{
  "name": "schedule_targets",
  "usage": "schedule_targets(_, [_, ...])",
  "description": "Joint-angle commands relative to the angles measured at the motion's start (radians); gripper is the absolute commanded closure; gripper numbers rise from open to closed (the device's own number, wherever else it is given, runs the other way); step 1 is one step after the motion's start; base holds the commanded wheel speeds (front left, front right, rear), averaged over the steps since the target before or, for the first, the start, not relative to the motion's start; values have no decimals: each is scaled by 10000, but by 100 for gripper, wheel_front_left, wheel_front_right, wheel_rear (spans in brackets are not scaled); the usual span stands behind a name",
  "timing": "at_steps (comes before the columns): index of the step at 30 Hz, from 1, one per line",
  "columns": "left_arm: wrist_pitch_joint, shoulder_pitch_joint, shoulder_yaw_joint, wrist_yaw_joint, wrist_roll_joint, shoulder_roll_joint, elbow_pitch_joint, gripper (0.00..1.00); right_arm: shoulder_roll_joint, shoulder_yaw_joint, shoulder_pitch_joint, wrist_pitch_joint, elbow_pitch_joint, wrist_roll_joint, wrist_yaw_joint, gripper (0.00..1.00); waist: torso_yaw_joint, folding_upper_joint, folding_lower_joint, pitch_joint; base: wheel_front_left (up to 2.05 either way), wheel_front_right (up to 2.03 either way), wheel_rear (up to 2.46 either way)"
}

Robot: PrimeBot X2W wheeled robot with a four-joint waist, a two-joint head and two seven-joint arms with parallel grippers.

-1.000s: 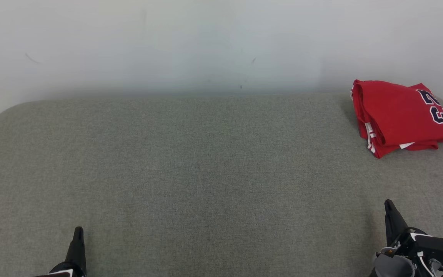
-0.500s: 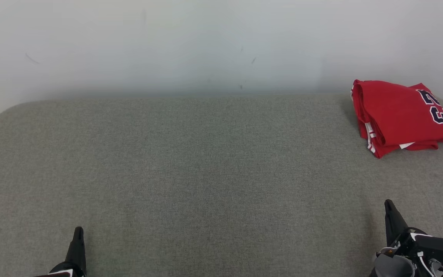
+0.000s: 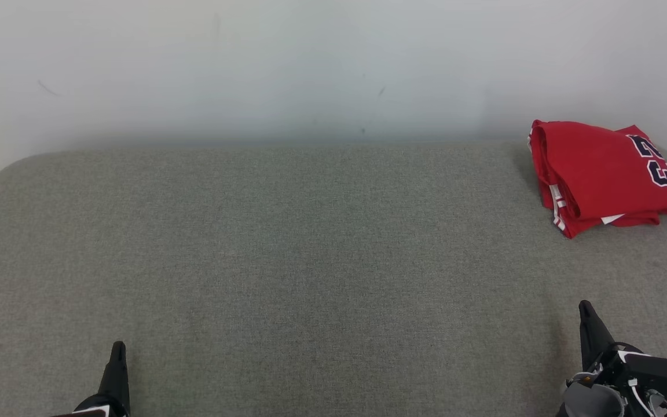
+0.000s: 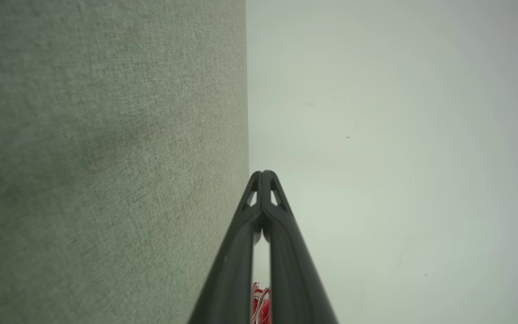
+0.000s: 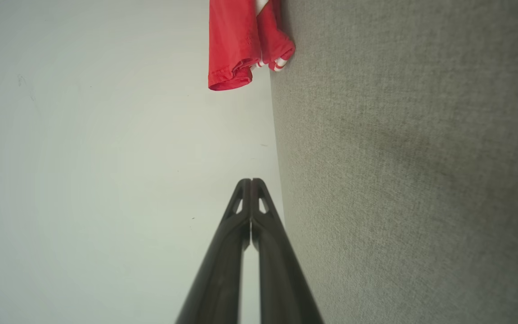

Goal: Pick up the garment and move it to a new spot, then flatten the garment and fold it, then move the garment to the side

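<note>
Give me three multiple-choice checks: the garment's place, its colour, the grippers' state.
1. Where does the garment lie on the grey cushion?
A. far right corner
B. middle
C. near left edge

2. What colour is the garment?
A. blue
B. red with dark numbers
C. white

3. How do the left gripper and right gripper stand?
A. both open
B. one holding the garment
C. both shut, empty

Answers:
1 A, it sits far right beside the wall.
2 B, red cloth, dark numerals.
3 C, fingertips meet in each wrist view, nothing gripped.
</note>
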Motion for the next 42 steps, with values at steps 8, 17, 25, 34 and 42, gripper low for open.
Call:
schedule_targets(8, [8,-23,35,-22,-85,30,18,100,33,-11,-79,43,17,-56,-3,100,0,-1,0,0,0,0,0])
schedule_targets(17, [8,-23,34,-22,-84,30,18,100,34,-11,-79,44,17,-60,-3,100,0,-1,0,0,0,0,0])
schedule_targets(25, [8,-23,34,-22,-86,30,17,100,35,-13,-79,47,17,-63,-3,100,0,-1,0,0,0,0,0])
schedule_targets(34, [7,-23,34,-22,-86,30,17,100,35,-15,-80,49,17,-66,-3,100,0,-1,0,0,0,0,0])
schedule_targets(42, [7,-23,34,-22,-84,30,17,100,35,-16,-79,50,16,-67,-3,100,0,-1,0,0,0,0,0])
